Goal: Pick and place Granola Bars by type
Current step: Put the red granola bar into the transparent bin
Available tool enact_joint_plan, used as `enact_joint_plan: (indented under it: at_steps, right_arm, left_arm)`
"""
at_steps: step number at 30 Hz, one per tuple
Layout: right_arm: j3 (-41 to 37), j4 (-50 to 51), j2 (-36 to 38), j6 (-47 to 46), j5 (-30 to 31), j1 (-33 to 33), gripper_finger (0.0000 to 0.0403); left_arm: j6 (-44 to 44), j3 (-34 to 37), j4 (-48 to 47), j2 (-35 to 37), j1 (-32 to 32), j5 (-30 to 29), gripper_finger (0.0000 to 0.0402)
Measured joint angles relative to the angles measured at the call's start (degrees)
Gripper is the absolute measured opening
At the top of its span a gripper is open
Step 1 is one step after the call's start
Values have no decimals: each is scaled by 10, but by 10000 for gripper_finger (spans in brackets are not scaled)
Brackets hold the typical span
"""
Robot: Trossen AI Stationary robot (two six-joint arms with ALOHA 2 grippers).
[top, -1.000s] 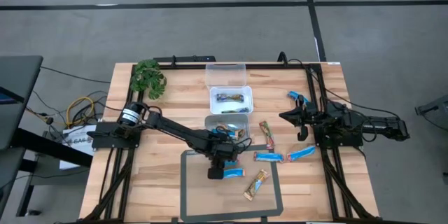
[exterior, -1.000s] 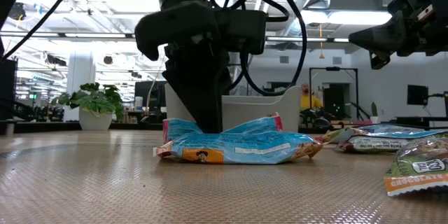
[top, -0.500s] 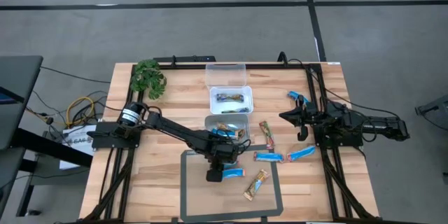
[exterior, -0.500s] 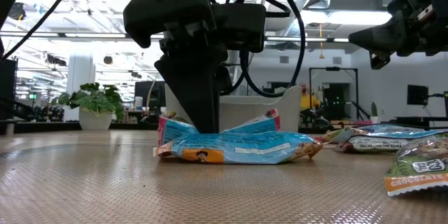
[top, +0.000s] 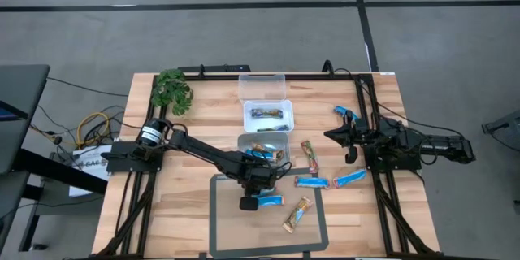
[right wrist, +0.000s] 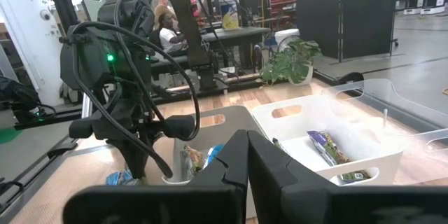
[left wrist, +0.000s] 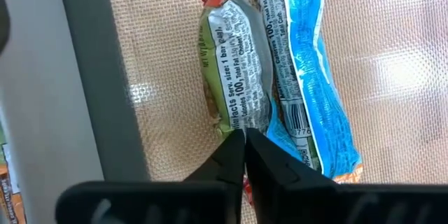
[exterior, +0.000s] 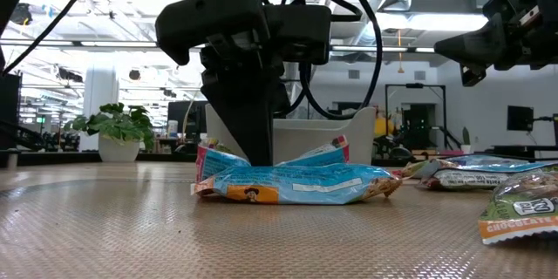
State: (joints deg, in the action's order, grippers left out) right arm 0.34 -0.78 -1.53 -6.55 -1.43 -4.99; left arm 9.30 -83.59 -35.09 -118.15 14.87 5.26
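The left gripper (top: 249, 203) is down on the grey mat (top: 223, 227), right at one end of a blue bar (exterior: 296, 183). The left wrist view shows the blue bar (left wrist: 311, 84) lying side by side with a green and silver bar (left wrist: 234, 70), the two touching. Both bars stretch straight away from the jaws, so the jaws meet them end-on, not across the middle. The jaws look pressed nearly together, with their tips at the near end of the green and silver bar, where it touches the blue one. I cannot tell if they are pinching a wrapper or just resting on it. The left arm is much nearer to these bars than the right gripper (top: 349, 148), which waits well away from the mat with its jaws shut on nothing. More bars (top: 321, 180) lie on the wooden bench (top: 187, 211) between the mat and the right gripper, and the white bins (top: 264, 118) beyond the mat already hold some. On the green and silver bar I can read "Serv. size: 1 bar", "Calories 100" and "Total Fat". Another bar (exterior: 519, 214) near the mat's edge says "CHOCOLATE".
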Motion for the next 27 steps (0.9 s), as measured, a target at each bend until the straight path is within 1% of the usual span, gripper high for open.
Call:
enact_joint_plan:
  at_steps: [3, 7, 18, 22, 27]
  right_arm:
    - [0, 0, 0, 0, 0, 0, 0]
    - [0, 0, 0, 0, 0, 0, 0]
    - [0, 0, 0, 0, 0, 0, 0]
    - [0, 0, 0, 0, 0, 0, 0]
    - [0, 0, 0, 0, 0, 0, 0]
  left_arm:
    - [0, 0, 0, 0, 0, -3, 17]
    - [1, 0, 0, 0, 0, -28, 34]
    - [2, 0, 6, 11, 0, -29, 117]
    - [-1, 0, -4, 26, 1, -30, 132]
    - [-2, 0, -13, 37, 8, -31, 137]
